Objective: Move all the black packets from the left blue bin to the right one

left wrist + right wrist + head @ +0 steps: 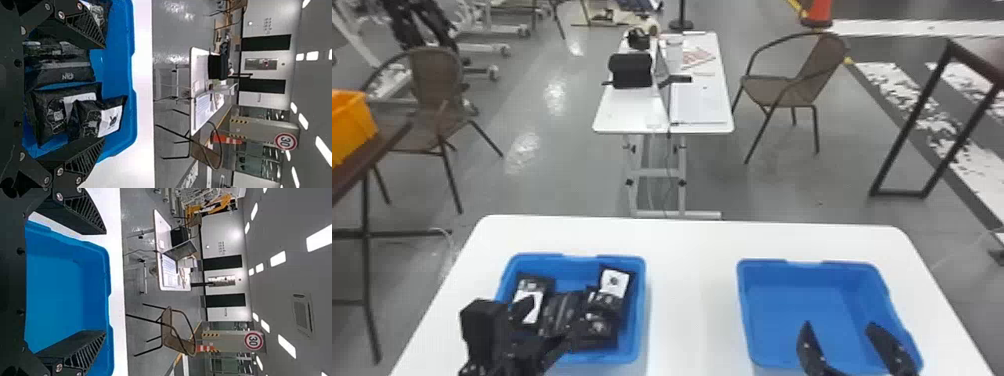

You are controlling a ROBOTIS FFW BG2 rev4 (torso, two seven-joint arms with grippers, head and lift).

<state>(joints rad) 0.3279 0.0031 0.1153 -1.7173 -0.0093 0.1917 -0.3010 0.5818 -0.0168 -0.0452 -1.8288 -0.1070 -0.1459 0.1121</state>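
In the head view, a white surface [693,295] fills the lower part of the frame, and two blue bins are standing on it. The left blue bin [642,312], at lower left, contains several black packets [561,312]. One packet with a white label [529,301] lies near the bin's left wall, and another labelled packet [614,284] is in its upper right corner; darker ones lie between and below them. The left gripper [553,316] is above this bin, at its lower left part, and its fingers are open; the left wrist view shows them well apart, with nothing gripped. The right blue bin [794,305], at lower right, is empty. Over its lower right part is the right gripper [839,326], also with open fingers, which hold nothing. Behind, at the upper centre, there is a second white table [627,111] with a black object [631,70] on it. One brown chair [434,75] is at upper left, and one more chair [774,92] at upper right. An orange crate [351,125] is at the left edge.
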